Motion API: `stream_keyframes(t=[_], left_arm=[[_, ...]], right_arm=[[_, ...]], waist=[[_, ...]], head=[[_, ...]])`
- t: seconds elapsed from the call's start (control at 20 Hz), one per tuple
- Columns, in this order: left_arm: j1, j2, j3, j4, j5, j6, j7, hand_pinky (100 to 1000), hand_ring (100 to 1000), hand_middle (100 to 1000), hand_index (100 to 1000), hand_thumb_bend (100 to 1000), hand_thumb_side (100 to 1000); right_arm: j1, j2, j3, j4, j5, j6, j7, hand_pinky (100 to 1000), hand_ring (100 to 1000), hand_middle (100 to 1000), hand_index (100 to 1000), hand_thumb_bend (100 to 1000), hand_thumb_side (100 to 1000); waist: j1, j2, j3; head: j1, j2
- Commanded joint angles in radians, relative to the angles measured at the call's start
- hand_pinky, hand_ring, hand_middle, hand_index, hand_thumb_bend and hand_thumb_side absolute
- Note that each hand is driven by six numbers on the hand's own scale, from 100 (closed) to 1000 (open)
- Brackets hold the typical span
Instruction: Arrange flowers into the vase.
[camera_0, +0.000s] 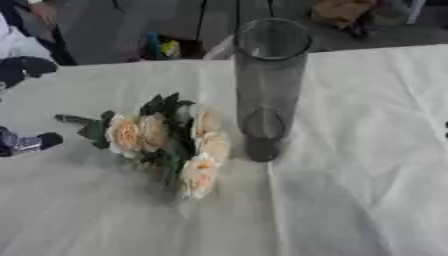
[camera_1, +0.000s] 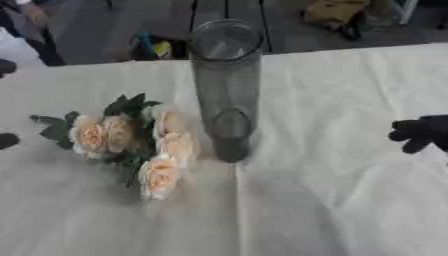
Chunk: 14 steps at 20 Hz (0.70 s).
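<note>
A tall clear glass vase (camera_0: 269, 90) stands upright and empty in the middle of the white-clothed table. Left of its base lies a bunch of peach roses with dark green leaves (camera_0: 166, 140), blooms toward the vase and the near side, almost touching the base. My left hand (camera_0: 26, 67) shows only partly at the left edge, one dark part above and another (camera_0: 37, 141) below, spread apart with nothing between them, close to the stem end of the flowers. At the right edge my right hand (camera_1: 422, 132) hovers over the cloth, fingers relaxed and pointing left, holding nothing.
A creased white cloth (camera_0: 350, 190) covers the table. Its far edge runs just behind the vase. Beyond it lie dark floorboards with a small colourful object (camera_0: 162, 47) and a yellow-brown bag (camera_0: 339, 11). A person's white garment (camera_0: 16, 42) shows at the upper left.
</note>
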Motion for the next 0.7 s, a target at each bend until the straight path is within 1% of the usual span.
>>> stream_keyframes(t=[0.05,0.25,0.35,0.5,0.7], left_arm=[[-0.021,0.066,0.017,-0.001,-0.005,-0.012,-0.055,828,856,931,1000,782,763],[-0.027,0.085,0.017,0.003,-0.050,-0.005,-0.114,845,860,942,1000,868,763],[-0.023,0.091,0.013,0.001,-0.084,-0.001,-0.140,871,890,957,1000,906,748],[-0.015,0.094,0.007,-0.001,-0.138,0.002,-0.169,885,909,970,1000,924,729],[-0.005,0.093,-0.003,-0.002,-0.178,0.002,-0.188,885,909,977,1000,945,721]], right_arm=[[-0.001,-0.022,-0.001,-0.019,0.002,0.000,0.006,810,692,546,818,100,1000],[0.001,-0.022,0.000,-0.019,0.003,0.003,0.008,811,692,546,818,100,1000],[0.001,-0.021,0.001,-0.019,0.003,0.004,0.009,811,692,545,818,100,1000],[0.001,-0.020,0.000,-0.019,0.003,0.005,0.010,811,694,545,819,100,1000],[0.000,-0.018,0.001,-0.019,0.004,0.007,0.012,812,695,544,818,100,1000]], waist=[[0.015,-0.002,0.002],[0.018,-0.004,0.003],[0.018,-0.004,0.003],[0.018,-0.004,0.002],[0.019,0.000,0.002]], head=[[0.005,-0.001],[0.006,0.004],[0.006,0.005],[0.007,0.004],[0.008,0.003]])
